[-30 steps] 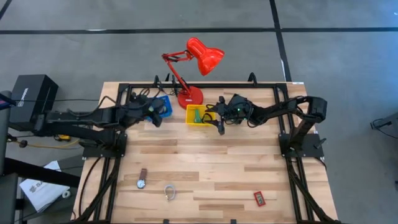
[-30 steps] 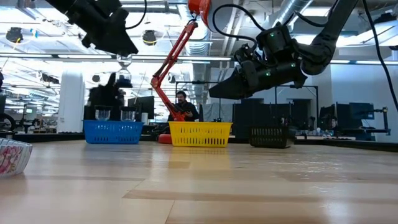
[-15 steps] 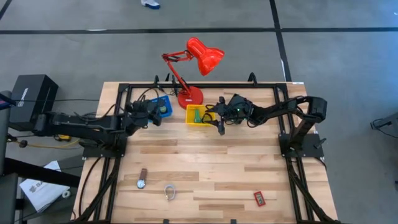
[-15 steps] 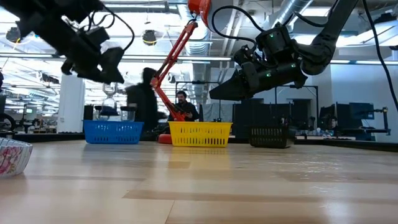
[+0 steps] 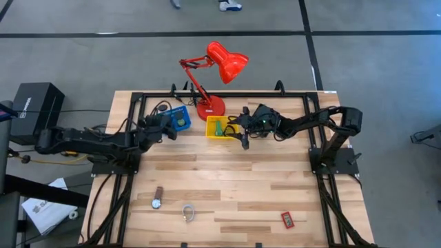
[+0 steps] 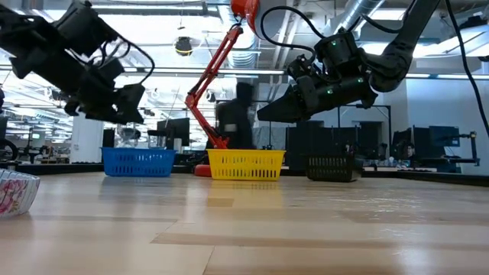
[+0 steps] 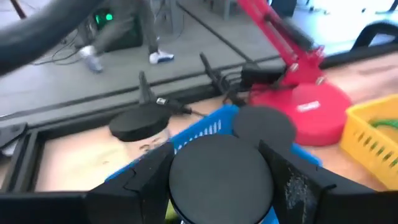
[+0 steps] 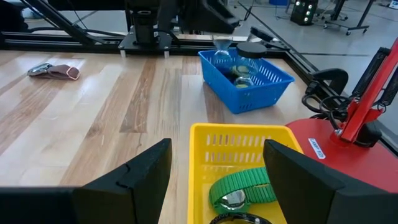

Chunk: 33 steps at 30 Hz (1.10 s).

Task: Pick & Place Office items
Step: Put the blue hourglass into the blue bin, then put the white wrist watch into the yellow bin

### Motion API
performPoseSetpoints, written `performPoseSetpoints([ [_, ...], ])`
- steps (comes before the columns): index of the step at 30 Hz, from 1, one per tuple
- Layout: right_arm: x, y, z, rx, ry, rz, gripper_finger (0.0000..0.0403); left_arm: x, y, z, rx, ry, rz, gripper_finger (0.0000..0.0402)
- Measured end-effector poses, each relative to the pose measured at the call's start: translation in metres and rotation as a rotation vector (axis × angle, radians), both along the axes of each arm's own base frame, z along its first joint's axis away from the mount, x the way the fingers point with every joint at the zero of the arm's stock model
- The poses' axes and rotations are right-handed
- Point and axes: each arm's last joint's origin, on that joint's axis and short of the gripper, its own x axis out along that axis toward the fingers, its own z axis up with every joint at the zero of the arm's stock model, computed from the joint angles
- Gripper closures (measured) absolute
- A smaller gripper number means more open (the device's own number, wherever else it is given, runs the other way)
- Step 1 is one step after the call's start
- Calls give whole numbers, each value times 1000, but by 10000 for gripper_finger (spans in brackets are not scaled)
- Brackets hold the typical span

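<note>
The left gripper (image 5: 167,125) hung just over the near edge of the blue tray (image 5: 180,118), and in the left wrist view its fingers were closed on a black-capped glass item, holding it at that tray. The right gripper (image 5: 243,132) hovered at the right end of the yellow tray (image 5: 221,127), its fingers wide apart with nothing between them; the right wrist view showed a green strap-like piece (image 8: 241,186) already lying in that tray, with a dark round item partly visible beside it. A black tray (image 6: 331,168) stood further right in the low view, its contents hidden. Judged from this, the sorting was well under way but unfinished: at the near side of the worktop (image 5: 234,182), well apart from both arms, a wristwatch (image 5: 158,198), a clear ring (image 5: 188,213) and a small red rectangle (image 5: 288,220) lay unplaced. The red desk lamp (image 5: 213,76) stood behind the trays. Only the right gripper appeared free to go for those three items.
</note>
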Motion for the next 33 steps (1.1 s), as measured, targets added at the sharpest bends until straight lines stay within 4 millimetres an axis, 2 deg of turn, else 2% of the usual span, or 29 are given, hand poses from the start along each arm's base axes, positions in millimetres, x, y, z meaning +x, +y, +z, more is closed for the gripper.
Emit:
performPoseSetpoints([
  [9, 0, 0, 0, -8, 0, 2, 158, -1, 10, -1, -56, 8, -43, 180],
  [15, 0, 0, 0, -8, 0, 2, 158, -7, 16, -9, -79, 3, -17, 185],
  [25, 0, 0, 0, -8, 0, 2, 158, -7, 17, -10, -58, 29, -34, 112],
  [33, 0, 0, 0, -3, 6, 1, 158, -4, 17, 2, 17, 18, -80, 105],
])
